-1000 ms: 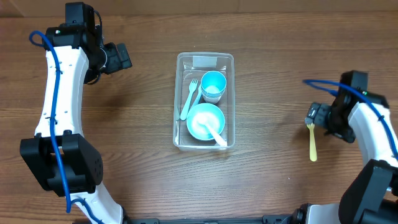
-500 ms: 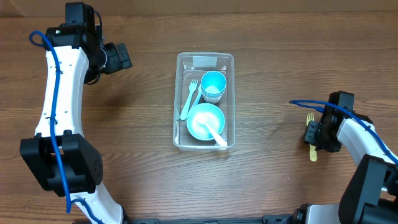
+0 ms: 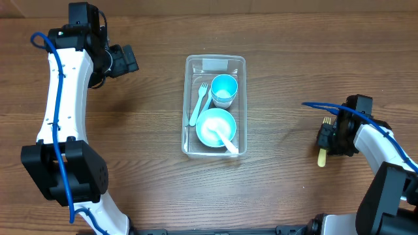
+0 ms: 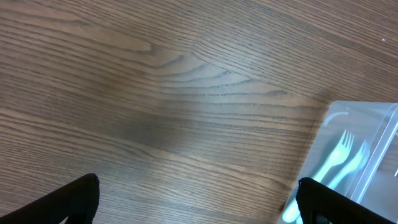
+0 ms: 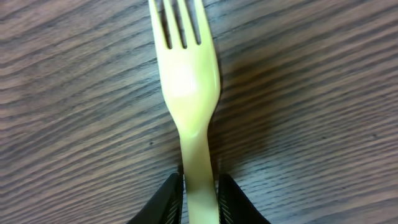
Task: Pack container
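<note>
The table (image 3: 294,59) is brown wood with thin dark lines that run from 9 o'clock to 3 o'clock. The wood fills every view.

The clear, see-through plastic container (image 3: 215,64) with rounded corners sits flat in the middle of the table. Its long side runs from 12 o'clock to 6 o'clock. Inside it, a small round teal cup (image 3: 224,90) stands at the 12 o'clock end. A bigger round teal bowl (image 3: 210,127) sits at the 6 o'clock end, with a white plastic spoon (image 3: 228,143) lying in it. A thin teal plastic fork (image 3: 198,104) lies along the 9 o'clock wall, its prongs toward 12 o'clock.

Far out at 3 o'clock from the container, well apart from it, is a pale yellow plastic fork (image 5: 189,93). It is low over the wood, prongs toward 12 o'clock and handle toward 6 o'clock. The right gripper (image 3: 326,138) has its two black fingers (image 5: 168,200) squeezed on the handle, one on each side.

The left gripper (image 3: 127,59) is up near 10 o'clock. Its fingers (image 4: 78,199) are spread wide apart, with only bare wood showing between them.
</note>
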Controlling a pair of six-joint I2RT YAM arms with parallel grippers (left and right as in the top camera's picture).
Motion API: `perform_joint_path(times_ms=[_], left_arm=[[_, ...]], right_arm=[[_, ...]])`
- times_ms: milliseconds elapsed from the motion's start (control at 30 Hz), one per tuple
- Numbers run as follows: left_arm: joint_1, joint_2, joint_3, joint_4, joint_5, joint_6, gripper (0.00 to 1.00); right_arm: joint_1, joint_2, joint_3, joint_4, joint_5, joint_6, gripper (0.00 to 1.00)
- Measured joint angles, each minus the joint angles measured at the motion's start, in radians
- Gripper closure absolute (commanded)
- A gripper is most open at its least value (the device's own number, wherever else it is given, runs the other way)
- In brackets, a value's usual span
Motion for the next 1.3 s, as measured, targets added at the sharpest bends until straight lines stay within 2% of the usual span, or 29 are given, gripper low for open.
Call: perform_joint_path(times_ms=[167, 367, 533, 700, 867, 1100, 1300], left_arm=[[0.0, 0.0, 0.0, 0.0, 0.0, 0.0, 0.0], [0.0, 0.0, 0.0, 0.0, 0.0, 0.0, 0.0], [0.0, 0.0, 0.0, 0.0, 0.0, 0.0, 0.0], [0.0, 0.0, 0.0, 0.0, 0.0, 0.0, 0.0], [0.0, 0.0, 0.0, 0.0, 0.0, 0.0, 0.0], [0.0, 0.0, 0.0, 0.0, 0.0, 0.0, 0.0], [0.0, 0.0, 0.0, 0.0, 0.0, 0.0, 0.0]], right_arm=[[0.0, 0.0, 0.018, -0.034, -0.038, 0.004, 0.91], [0.0, 0.0, 0.053, -0.052, -0.056, 0.003, 0.86], [0.0, 0.0, 0.053, -0.053, -0.041, 0.007, 0.54], [0.0, 0.0, 0.047, 0.023, -0.013, 0.05, 0.51], [0.0, 0.002, 0.003, 0.122, -0.007, 0.083, 0.6], [0.0, 0.036, -0.008, 0.15, -0.007, 0.132, 0.86], [0.0, 0.035, -0.003, 0.135, -0.008, 0.134, 0.86]])
